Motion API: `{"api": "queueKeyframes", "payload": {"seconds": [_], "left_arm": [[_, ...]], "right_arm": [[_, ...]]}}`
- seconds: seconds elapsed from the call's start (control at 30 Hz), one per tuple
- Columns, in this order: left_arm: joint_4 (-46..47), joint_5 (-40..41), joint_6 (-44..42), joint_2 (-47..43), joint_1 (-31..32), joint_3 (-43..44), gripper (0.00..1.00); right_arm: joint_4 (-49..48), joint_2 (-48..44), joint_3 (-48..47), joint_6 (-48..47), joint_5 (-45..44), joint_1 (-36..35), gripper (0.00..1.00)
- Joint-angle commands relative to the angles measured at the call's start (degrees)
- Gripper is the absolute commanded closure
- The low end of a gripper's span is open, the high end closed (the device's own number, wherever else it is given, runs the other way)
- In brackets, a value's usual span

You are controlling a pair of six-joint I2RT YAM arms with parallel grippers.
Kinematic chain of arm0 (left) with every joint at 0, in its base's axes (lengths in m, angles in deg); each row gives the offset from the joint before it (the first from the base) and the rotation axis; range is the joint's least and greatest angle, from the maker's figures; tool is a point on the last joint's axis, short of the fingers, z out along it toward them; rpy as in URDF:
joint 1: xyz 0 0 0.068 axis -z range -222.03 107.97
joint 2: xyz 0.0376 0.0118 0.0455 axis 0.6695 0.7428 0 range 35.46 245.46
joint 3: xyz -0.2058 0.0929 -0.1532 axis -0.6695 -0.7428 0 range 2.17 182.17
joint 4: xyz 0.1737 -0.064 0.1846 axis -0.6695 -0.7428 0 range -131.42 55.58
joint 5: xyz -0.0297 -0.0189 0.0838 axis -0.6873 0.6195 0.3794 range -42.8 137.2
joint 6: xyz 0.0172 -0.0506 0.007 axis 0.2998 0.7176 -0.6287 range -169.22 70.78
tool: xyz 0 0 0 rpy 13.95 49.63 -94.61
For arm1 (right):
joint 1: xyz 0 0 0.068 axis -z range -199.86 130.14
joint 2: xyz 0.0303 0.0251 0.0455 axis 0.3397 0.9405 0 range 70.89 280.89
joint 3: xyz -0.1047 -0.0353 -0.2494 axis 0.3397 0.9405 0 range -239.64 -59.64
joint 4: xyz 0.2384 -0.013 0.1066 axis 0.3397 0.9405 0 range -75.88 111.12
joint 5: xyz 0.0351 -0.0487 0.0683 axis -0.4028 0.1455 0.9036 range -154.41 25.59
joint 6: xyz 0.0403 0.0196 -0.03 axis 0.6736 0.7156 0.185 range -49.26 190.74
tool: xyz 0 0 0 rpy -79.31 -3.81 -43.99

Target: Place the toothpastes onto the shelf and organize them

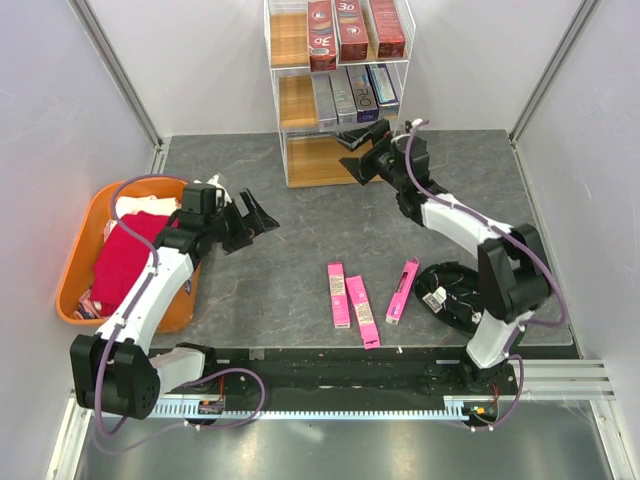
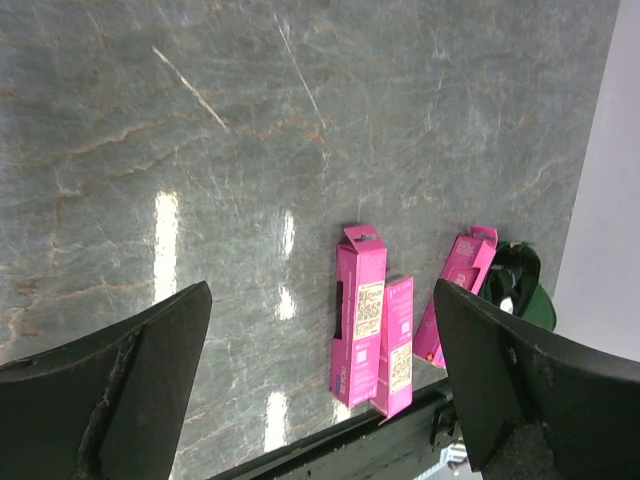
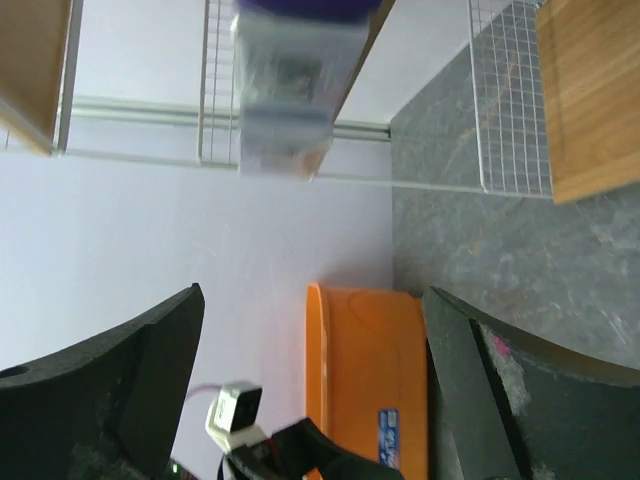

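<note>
**Right gripper** (image 1: pixel 353 155): fingers spread wide with nothing between them, poised at the front of the shelf's (image 1: pixel 310 160) middle tier. A blurred box end (image 3: pixel 285 90) sits on that tier, beyond the tips.

**Left gripper** (image 1: pixel 257 225): likewise agape and empty, hovering over the table (image 1: pixel 300 220).

**Remaining work:** three pink toothpastes (image 1: pixel 338 293) lie flat near the table's front edge, between the two arms. Their long axes run roughly near-to-far, and the right-hand one is tilted. From the left fingers they lie forward and to the right (the wrist view frames them between the tips), so the left arm is probably the nearer.

**Materials:**
- The cartons are slim, flat-faced card with printed labels and a hang tab.
- The table is glossy, grey and veined.
- The shelf is white wire with wooden tiers, with red boxes (image 1: pixel 350 30) on top and silver-grey and dark ones (image 1: pixel 350 95) below.
</note>
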State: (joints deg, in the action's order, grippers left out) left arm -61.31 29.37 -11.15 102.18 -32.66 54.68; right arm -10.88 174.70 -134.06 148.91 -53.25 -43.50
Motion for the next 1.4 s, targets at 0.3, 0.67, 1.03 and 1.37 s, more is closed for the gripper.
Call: {"api": "queueKeyframes", "payload": {"seconds": [0.3, 0.67, 1.03, 1.37], "left_arm": [[4.7, 4.4, 0.7, 12.3, 16.2, 1.8, 0.01], [8.0, 6.0, 2.5, 27.4, 27.0, 6.3, 0.06], [9.5, 5.9, 3.1, 37.5, 29.4, 12.6, 0.19], [10.0, 4.0, 2.6, 41.5, 29.6, 13.7, 0.51]], "right_arm": [[17.2, -23.4, 17.8, -21.1, -0.3, 0.2, 0.02], [23.6, -27.9, 26.9, -26.1, 0.4, 0.2, 0.02], [23.8, -27.4, 29.3, -26.7, 1.9, 0.2, 0.02], [24.6, -27.1, 28.3, -28.1, 1.8, 0.2, 0.02]]}}
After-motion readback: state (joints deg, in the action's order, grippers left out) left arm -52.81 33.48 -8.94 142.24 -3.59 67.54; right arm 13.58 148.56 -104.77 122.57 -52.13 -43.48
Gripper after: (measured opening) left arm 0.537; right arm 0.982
